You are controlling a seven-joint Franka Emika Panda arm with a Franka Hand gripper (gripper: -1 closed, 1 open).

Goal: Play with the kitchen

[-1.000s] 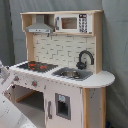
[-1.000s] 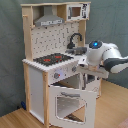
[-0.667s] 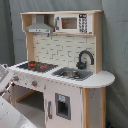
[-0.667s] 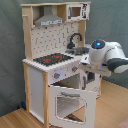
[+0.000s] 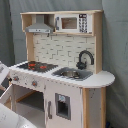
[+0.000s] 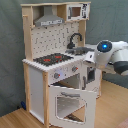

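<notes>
In front of a grey curtain point(image 5: 117, 45) stands the kitchen point(image 5: 60, 70), white with light-wood sides, filling the middle of both exterior views. On its worktop the black hob point(image 5: 37, 65) lies toward the first exterior view's left, with the sink point(image 5: 72, 74) and the curved black faucet point(image 5: 85, 59) beside it to the first exterior view's right. Above, a grey hood point(image 5: 39, 26) hangs over the hob and a small microwave point(image 5: 72, 23) sits next to it under the top shelf. A tiled back panel point(image 5: 57, 49) runs between worktop and shelf.

In the second exterior view the windowed oven door point(image 6: 70, 104) hangs open, swung outward sideways on its left edge below the hob, and the space behind it is dark. Two knobs point(image 6: 65, 72) show on the front strip above it. The floor point(image 6: 15, 119) there is wood.

The arm point(image 6: 107, 54) reaches in from the second exterior view's right, its white body with a blue light near the sink end of the worktop and covering that corner. The gripper itself is hidden behind the arm, so I cannot tell whether its jaws are open or closed. In the first exterior view a pale edge point(image 5: 4, 75) shows at the first exterior view's left; it is part of the arm.
</notes>
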